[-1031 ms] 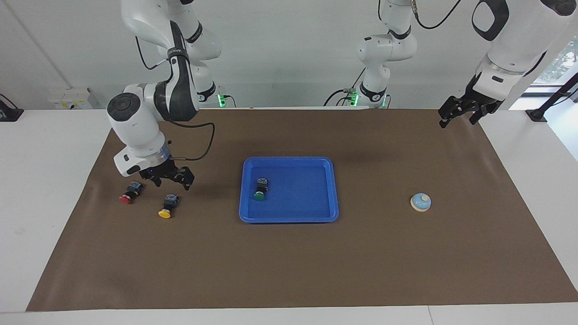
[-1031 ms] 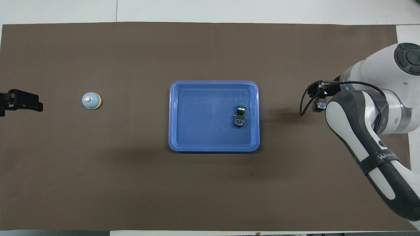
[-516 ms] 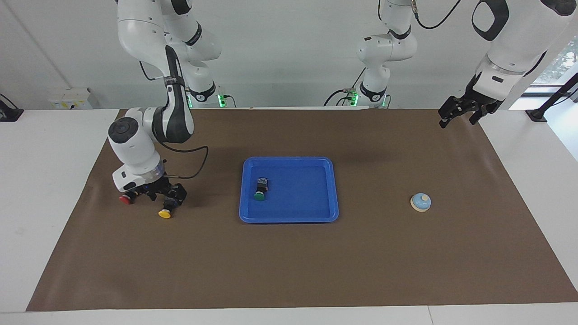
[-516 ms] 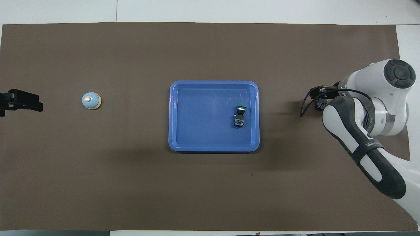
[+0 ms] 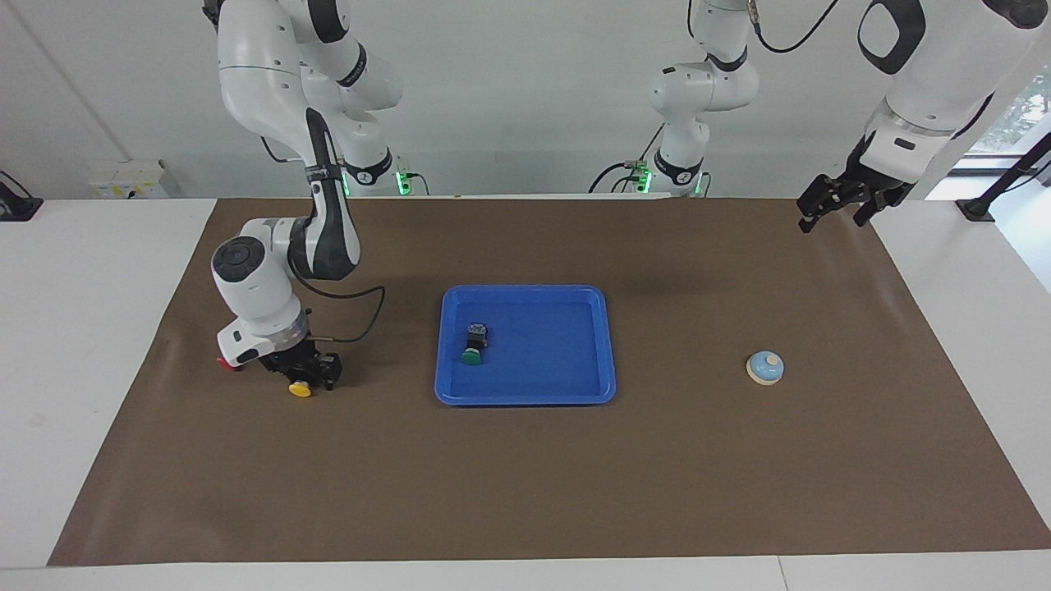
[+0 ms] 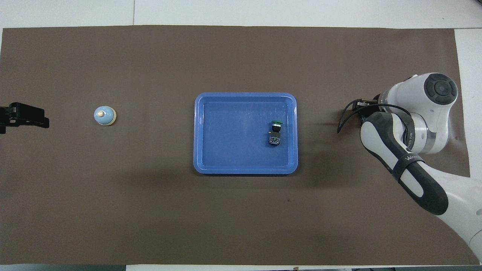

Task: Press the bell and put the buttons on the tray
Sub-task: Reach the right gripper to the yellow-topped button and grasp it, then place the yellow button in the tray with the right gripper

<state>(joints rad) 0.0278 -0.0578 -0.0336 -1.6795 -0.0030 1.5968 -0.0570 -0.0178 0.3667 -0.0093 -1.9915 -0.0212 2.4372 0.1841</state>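
My right gripper (image 5: 301, 377) is down on the mat at the right arm's end, open, with its fingers either side of the yellow button's (image 5: 300, 390) black body. Only the yellow cap shows. The red button (image 5: 223, 363) lies beside it, mostly hidden by my right wrist. The green button (image 5: 472, 355) lies on its side in the blue tray (image 5: 525, 400); it also shows in the overhead view (image 6: 276, 131). The light-blue bell (image 5: 764, 367) stands alone toward the left arm's end. My left gripper (image 5: 836, 215) waits open in the air, over the mat's edge by the left arm's base.
A brown mat (image 5: 525, 492) covers the table. In the overhead view my right arm (image 6: 408, 131) covers the yellow and red buttons. The tray's rim (image 6: 244, 95) and the bell (image 6: 104, 115) show there, with my left gripper (image 6: 26, 116) at the frame's edge.
My right gripper has come down from above the two buttons onto the yellow one, and now hides most of the red one. The left arm, bell, tray and green button have not moved.
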